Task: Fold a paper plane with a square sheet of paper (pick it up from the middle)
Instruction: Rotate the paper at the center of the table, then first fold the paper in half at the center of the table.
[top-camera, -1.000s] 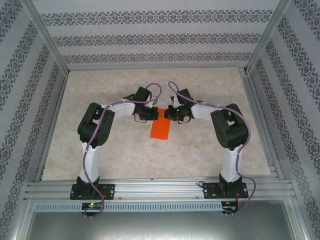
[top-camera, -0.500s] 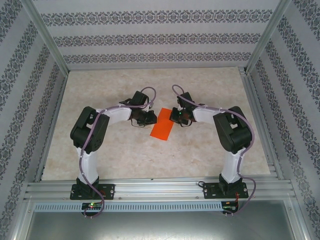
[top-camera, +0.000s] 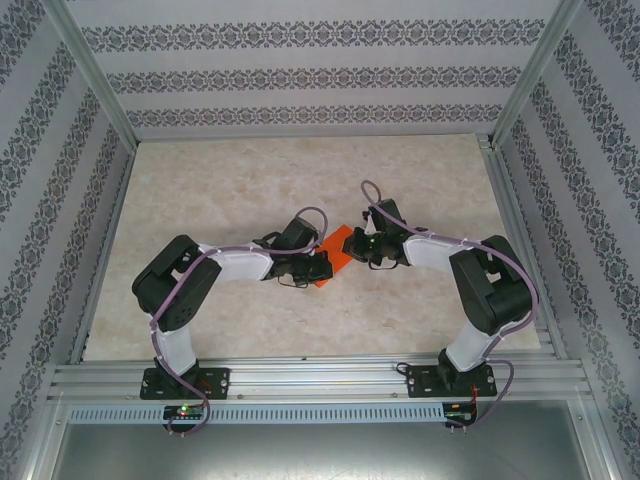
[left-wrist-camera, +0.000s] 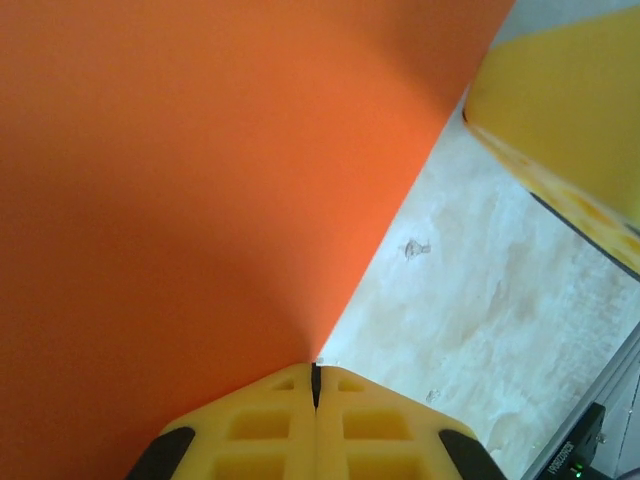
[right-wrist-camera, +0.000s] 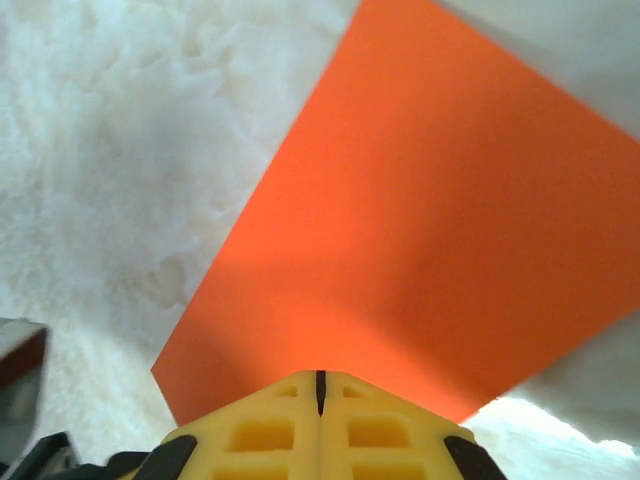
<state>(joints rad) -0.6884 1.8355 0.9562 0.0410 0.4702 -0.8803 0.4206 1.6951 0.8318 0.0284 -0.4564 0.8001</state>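
The orange-red sheet of paper (top-camera: 336, 252) hangs between my two grippers just above the table's middle, tilted diagonally. My left gripper (top-camera: 318, 268) pinches its near-left edge. In the left wrist view the paper (left-wrist-camera: 200, 180) spreads up from the shut yellow fingertips (left-wrist-camera: 316, 375). My right gripper (top-camera: 358, 246) holds the far-right edge. In the right wrist view the flat paper (right-wrist-camera: 430, 220) runs out from that gripper's shut tips (right-wrist-camera: 320, 385). A yellow finger of the right gripper (left-wrist-camera: 570, 110) shows at the top right of the left wrist view.
The marble-patterned table top (top-camera: 230, 180) lies under both arms, inside patterned walls. An aluminium rail (top-camera: 320, 378) runs along the near edge, and frame rails border the right side (top-camera: 520, 240).
Both grippers have moved toward the near edge and slightly right, carrying the paper. The sheet has turned from lying lengthwise to a diagonal tilt, with less of it showing between the grippers.
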